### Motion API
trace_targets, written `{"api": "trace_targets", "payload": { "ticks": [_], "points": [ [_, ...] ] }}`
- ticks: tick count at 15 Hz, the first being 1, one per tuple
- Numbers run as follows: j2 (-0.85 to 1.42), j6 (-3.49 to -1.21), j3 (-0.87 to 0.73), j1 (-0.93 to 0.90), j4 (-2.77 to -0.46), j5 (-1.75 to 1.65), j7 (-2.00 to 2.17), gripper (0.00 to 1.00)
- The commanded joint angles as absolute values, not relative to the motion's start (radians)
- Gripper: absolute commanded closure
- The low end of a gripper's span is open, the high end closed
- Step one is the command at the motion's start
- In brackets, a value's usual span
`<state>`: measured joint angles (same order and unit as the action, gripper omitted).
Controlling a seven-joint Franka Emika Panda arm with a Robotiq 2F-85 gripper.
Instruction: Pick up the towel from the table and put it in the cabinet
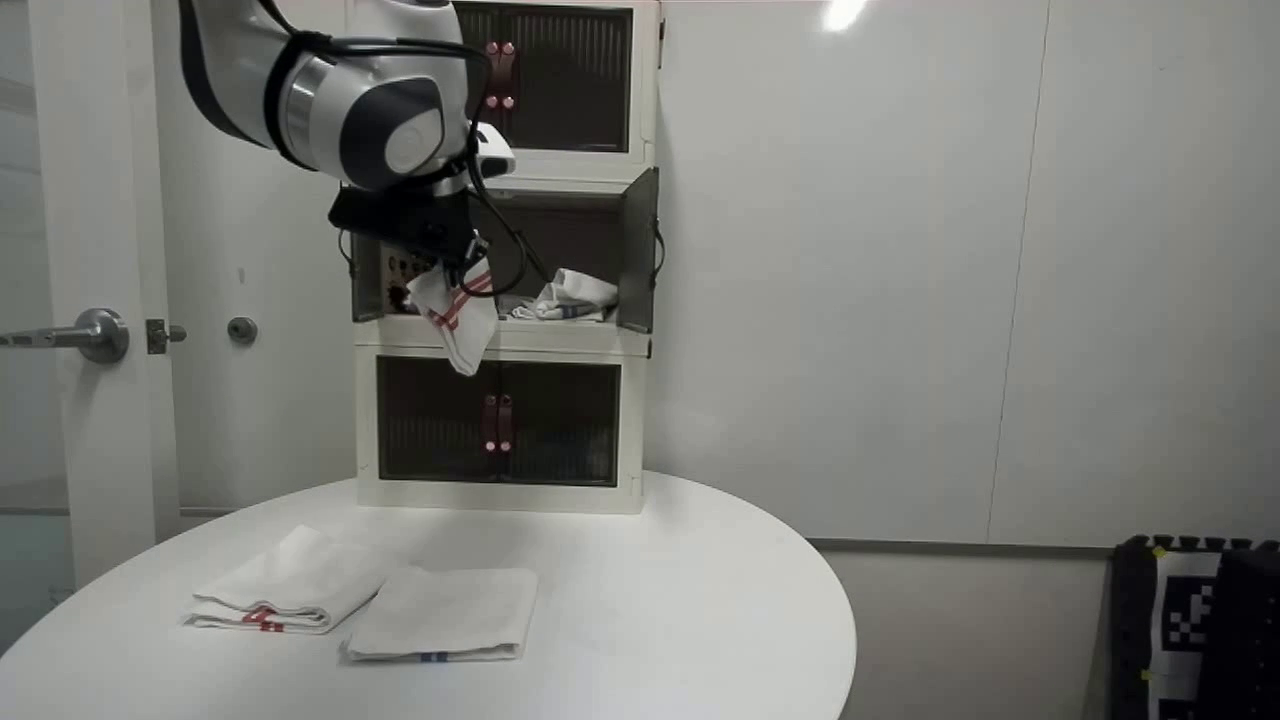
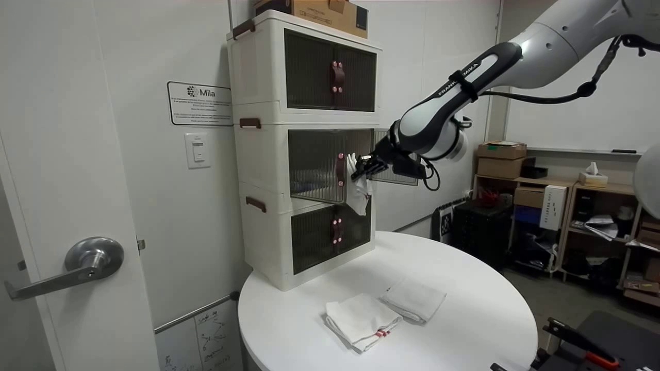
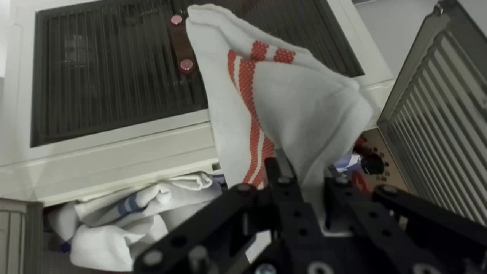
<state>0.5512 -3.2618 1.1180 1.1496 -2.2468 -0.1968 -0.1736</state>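
The towel, white with bold red stripes, hangs in my gripper and shows in both exterior views (image 1: 470, 340) (image 2: 357, 198) and the wrist view (image 3: 300, 87). My gripper (image 1: 465, 262) (image 2: 358, 172) (image 3: 309, 175) is shut on a gathered part of it. The white cabinet (image 1: 632, 420) (image 2: 260, 154) (image 3: 114, 146) has three stacked compartments. The middle compartment's two doors stand open; the top and bottom ones are shut. The gripper is at the front of the middle opening. The towel's lower end hangs in front of the sill, below the opening. The arm hides part of the opening.
Inside the middle compartment lie a crumpled white cloth with a blue stripe (image 1: 575, 292) (image 3: 114, 236) and a brown holed box (image 3: 380, 160). The open door (image 1: 640, 250) flanks the opening. On the round table (image 1: 700, 610) lie a red-marked cloth (image 1: 295, 580) and a blue-marked cloth (image 1: 450, 610).
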Motion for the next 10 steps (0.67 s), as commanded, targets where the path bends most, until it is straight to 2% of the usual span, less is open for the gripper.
{"api": "trace_targets", "payload": {
  "ticks": [1,10],
  "points": [
    [0.559,-3.296,1.090,1.096,-2.172,-0.207,-0.176,0.97],
    [0.594,-3.272,0.881,0.780,-1.921,-0.186,-0.182,0.97]
  ]
}}
